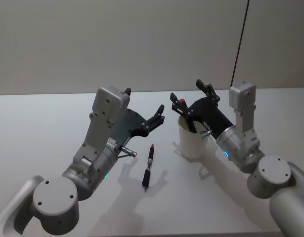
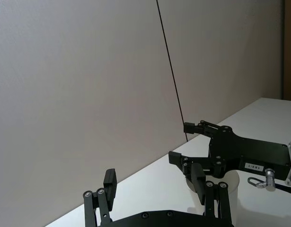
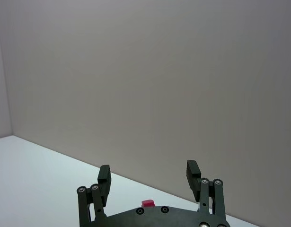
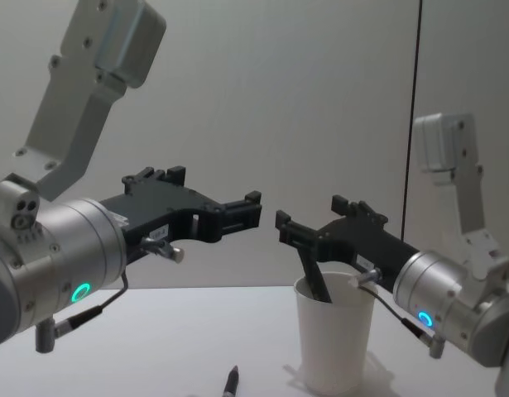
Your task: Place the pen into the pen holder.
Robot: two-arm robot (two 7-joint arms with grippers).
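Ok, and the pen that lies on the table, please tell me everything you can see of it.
The pen is slim and mostly dark, plastic by its look, with a reddish end pointing away from the robot. It lies flat on the white table, running near to far at a slight slant. It lies to the left of the white paper cup, apart from it. Only the table touches it; the open left gripper hangs in the air, clear of it.

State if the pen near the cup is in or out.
In: the pen stands in the pen holder; left pincer and right pincer hover open.
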